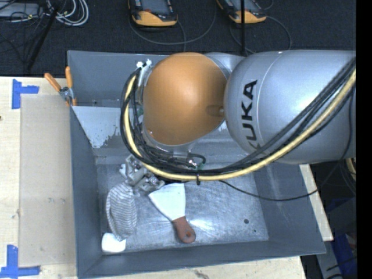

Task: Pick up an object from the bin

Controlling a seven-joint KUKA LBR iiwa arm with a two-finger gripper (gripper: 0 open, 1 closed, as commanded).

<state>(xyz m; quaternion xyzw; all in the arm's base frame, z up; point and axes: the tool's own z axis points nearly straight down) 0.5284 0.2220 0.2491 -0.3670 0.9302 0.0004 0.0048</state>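
The claw (138, 178) hangs low in the bin (82, 173), a bit toward 9 o'clock from the middle. Two things lie just under it, so the thing to pick is most likely one of these. I cannot tell which one.

The first is a grey striped bundle (121, 211), at 7 o'clock from the claw. It looks soft and ribbed, a bit like knitted cloth or fine mesh, and it is long and rounded. Its top end lies right by the claw.

The second is a white spatula (170, 201), at 5 o'clock from the claw. Its blade is flat, wide and smooth, and its brown handle (185, 231) is short and round at the tip. It lies flat, with the handle pointing to 5 o'clock, so the blade's near corner is what the claw can get at.

A small white block (113, 244) touches the bundle's lower end. It looks soft, like foam.

I cannot tell if the claw is open or closed, because the round, shiny orange cover (180, 97) sits above it and hides much of it. Black and yellow cables (129, 133) loop round that cover. The fat silver arm (290, 109) comes in from 3 o'clock. The bin floor is dull grey metal with scuff marks
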